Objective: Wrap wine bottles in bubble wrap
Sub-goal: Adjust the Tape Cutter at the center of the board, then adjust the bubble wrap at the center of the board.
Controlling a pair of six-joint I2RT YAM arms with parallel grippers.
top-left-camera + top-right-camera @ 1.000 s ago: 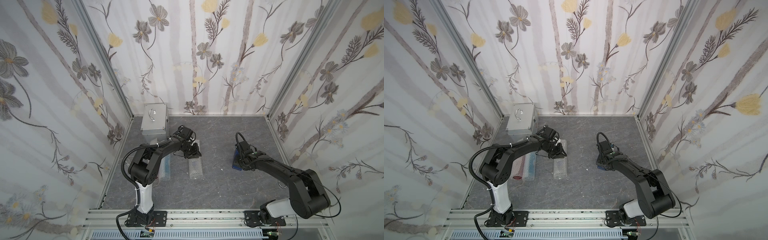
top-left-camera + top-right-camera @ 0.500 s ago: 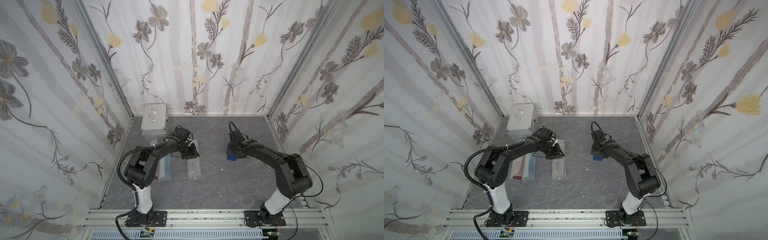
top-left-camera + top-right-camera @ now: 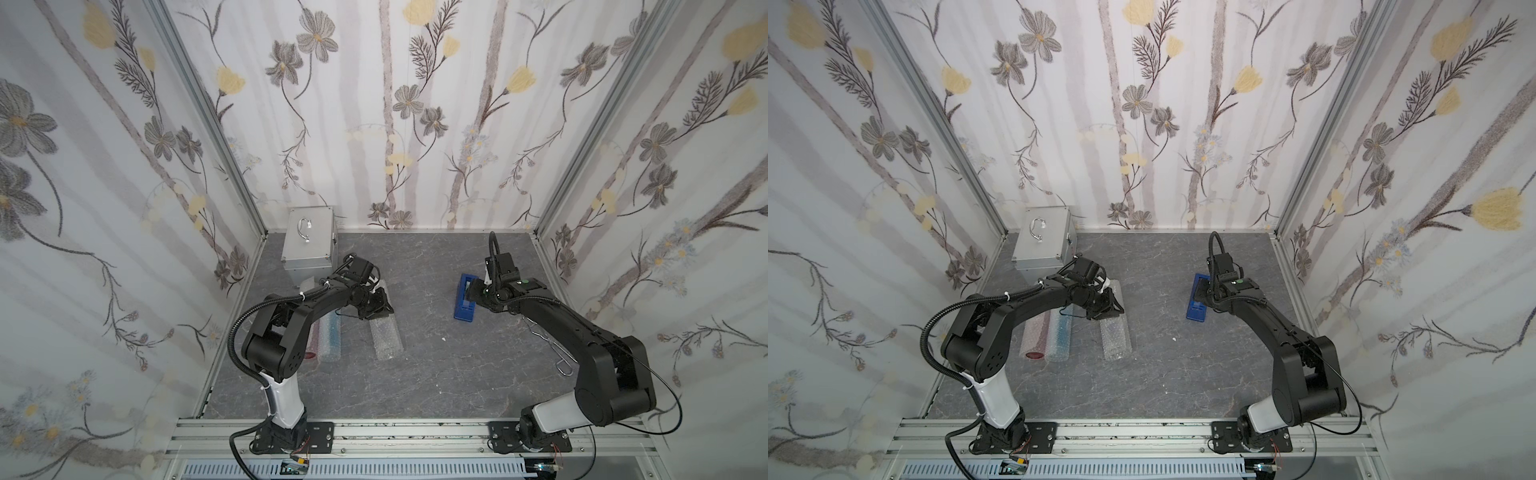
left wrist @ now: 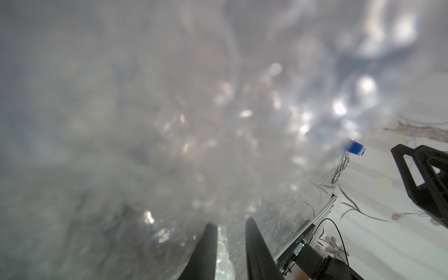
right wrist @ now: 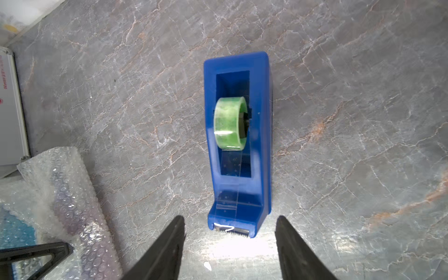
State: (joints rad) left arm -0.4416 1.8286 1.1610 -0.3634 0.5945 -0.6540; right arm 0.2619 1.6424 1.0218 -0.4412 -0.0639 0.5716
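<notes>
One low, bent left arm (image 3: 320,297), fingers (image 4: 203,252) seemingly around bubble wrap (image 4: 169,121).

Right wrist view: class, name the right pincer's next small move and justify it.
Probably lower the open right pincer onto the tape end at the cutter of the tape dispenser, then close. Its jaws flank that cutter end, empty, while the left pincer pinches the bubble wrap.

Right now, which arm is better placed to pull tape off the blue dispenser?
Right. The right claw hangs open at the tape dispenser, with the cutter end between its tips. The left claw is across the table, pinched shut on the bubble wrap.
</notes>
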